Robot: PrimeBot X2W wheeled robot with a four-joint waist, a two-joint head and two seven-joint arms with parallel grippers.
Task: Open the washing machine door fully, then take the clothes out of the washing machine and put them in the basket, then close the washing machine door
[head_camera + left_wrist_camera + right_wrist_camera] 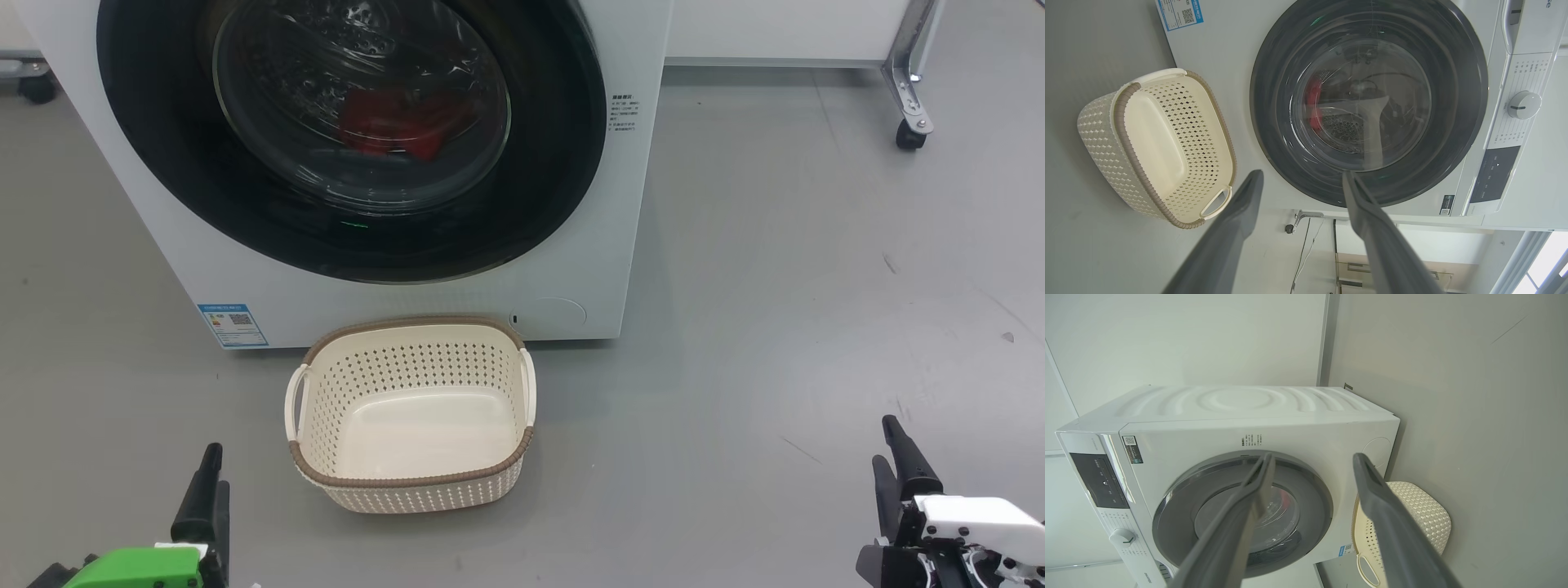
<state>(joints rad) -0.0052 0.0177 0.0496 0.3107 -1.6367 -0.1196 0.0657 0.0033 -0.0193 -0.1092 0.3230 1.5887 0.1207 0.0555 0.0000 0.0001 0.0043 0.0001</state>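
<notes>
Quickly: washer (629,204) fills the head view from 10 to 1 o'clock, door (539,188) shut flush against its front — black rim unbroken all round, glass bowl bulging toward the camera. Clothes (396,122) sit inside the drum behind that glass, a red lump near the middle of the door. In the left wrist view the same red shows as a thin strip through the glass. Basket (408,480) stands upright on the floor (775,286) at 6 o'clock of the door, just beside the washer's base — touching or not, cannot tell. Its bare cream bottom shows, with white handles at its 3 and 9 o'clock sides. Blue label (233,325) is on the washer front at 7 o'clock of the door. Left gripper (208,474) is at 7 o'clock of the head view, green housing below it, apart from the basket. Its wrist view shows the two fingers spread wide, holding nothing, tips against the door's rim in that view. Right gripper (888,445) is at 4 to 5 o'clock, over bare floor, well apart from basket and washer. Its fingers are likewise spread wide and hold nothing, seen in its wrist view across the door and basket. Dial (1521,105) and dark panel (1492,173) lie along the washer's top strip. Wheeled metal frame (910,106) is at 2 o'clock of the head view, apart from the washer.
</notes>
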